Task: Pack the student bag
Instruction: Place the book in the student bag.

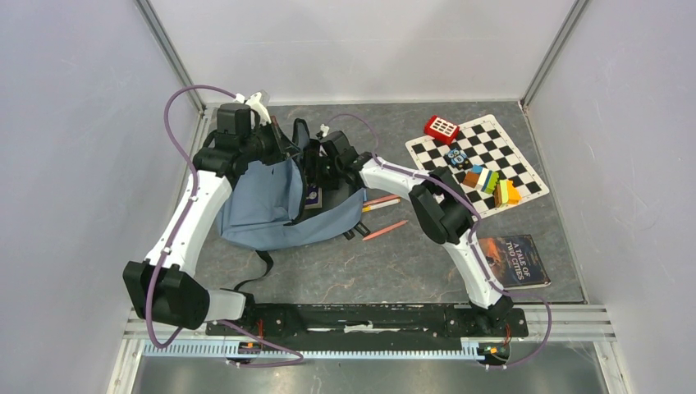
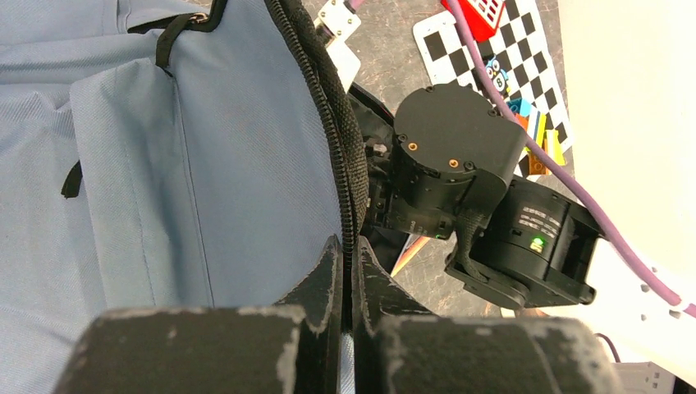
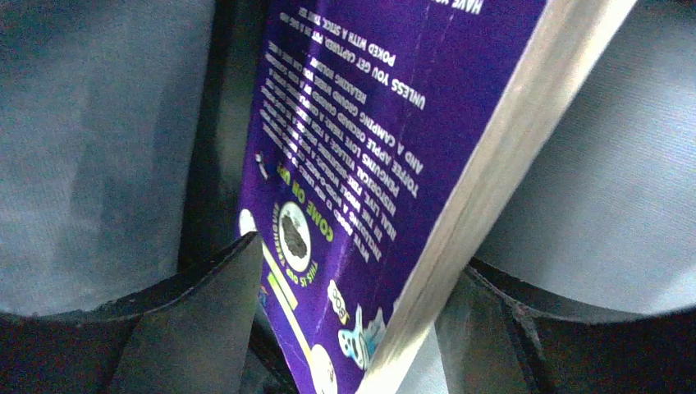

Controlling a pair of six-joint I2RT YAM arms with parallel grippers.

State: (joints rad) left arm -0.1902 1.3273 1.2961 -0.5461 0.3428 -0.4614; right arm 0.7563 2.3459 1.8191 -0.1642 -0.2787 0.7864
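The student bag, a blue-grey backpack, lies left of centre with its opening towards the right. My left gripper is shut on the bag's black zipper edge and holds the flap up. My right gripper is inside the bag's opening, with blue-grey fabric on both sides. A purple book stands tilted between its parted fingers, and a gap shows beside the right finger. The book's corner shows at the bag's mouth in the top view.
Two orange pencils lie right of the bag. A chessboard mat at the back right carries a red block, a small toy and coloured blocks. A dark book, "A Tale of Two Cities", lies at the front right.
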